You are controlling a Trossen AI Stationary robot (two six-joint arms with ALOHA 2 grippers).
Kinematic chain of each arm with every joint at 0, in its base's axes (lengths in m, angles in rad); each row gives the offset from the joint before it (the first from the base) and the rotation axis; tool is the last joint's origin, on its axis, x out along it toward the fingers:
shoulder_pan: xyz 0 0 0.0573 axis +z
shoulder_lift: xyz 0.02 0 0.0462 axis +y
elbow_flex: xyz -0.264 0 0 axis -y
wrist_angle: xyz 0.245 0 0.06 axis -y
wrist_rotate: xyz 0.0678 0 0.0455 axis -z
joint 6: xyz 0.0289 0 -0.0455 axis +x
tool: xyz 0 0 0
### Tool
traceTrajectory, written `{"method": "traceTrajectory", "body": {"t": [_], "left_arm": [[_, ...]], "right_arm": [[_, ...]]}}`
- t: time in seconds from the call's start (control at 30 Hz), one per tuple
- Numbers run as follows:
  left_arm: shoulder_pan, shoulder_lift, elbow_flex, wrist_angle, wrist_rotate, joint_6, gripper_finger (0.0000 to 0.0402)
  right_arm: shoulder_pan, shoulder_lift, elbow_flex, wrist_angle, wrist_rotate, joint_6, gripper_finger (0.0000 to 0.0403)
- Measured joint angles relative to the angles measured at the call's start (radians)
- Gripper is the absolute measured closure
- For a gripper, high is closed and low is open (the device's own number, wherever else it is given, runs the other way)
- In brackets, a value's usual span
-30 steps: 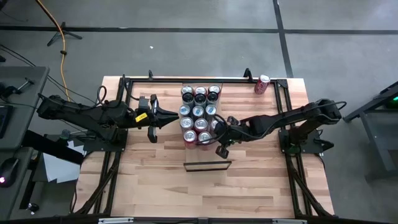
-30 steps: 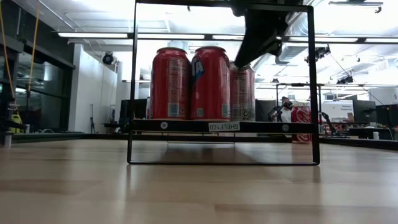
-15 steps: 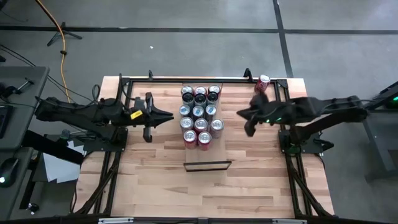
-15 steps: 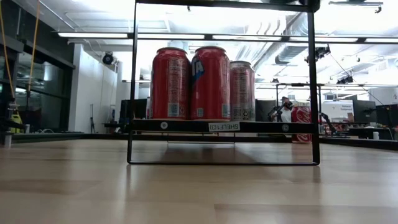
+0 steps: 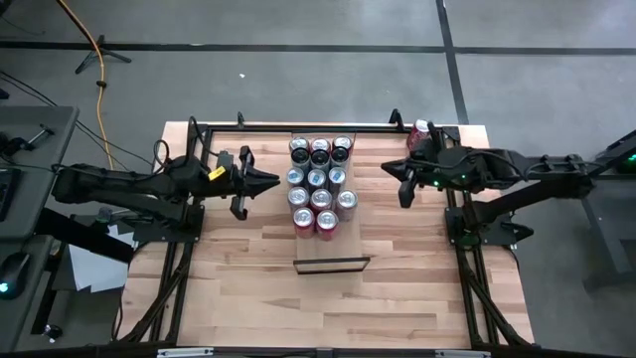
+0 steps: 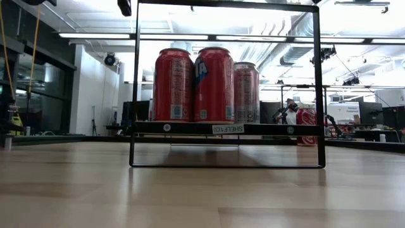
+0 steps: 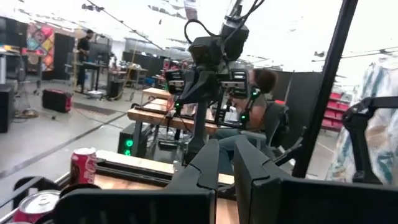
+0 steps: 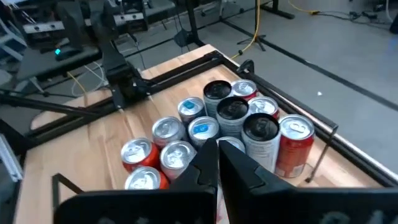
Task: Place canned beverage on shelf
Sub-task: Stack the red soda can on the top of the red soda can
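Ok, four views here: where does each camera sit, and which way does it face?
High: overhead, straight down; both arms, left gripper, right gripper, cans.
Low: table height, level through the shelf; red cans.
Left wrist: past its shut fingers toward the right arm.
Right wrist: past its shut fingers, down onto the cans.
Shared: the cans.

A grey floor (image 5: 298, 25) crossed by dark seams surrounds the table, with an orange cable (image 5: 91, 45) trailing across it. Long ceiling lights (image 6: 190, 36) brighten the room, where a person (image 7: 258, 102) sits among distant workbenches (image 7: 155, 115).
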Motion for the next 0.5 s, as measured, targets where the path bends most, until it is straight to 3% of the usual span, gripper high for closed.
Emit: {"method": "traceTrajectory", "body": {"t": [0.3,0.4,0.5], "left_arm": [[0.001,0.000,0.000,-0.002,-0.046,-0.125,0.0401],[0.001,0.000,0.000,-0.005,-0.048,-0.139,0.0402],[0.003,0.000,0.000,-0.018,-0.079,-0.139,0.0402]], "right_arm": [[-0.110,-0.002,0.000,-0.017,0.053,0.057,0.0396],[-0.206,-0.002,0.000,-0.046,0.054,0.033,0.0366],[-0.344,0.011,0.000,-0.074,-0.011,0.017,0.0308]]}}
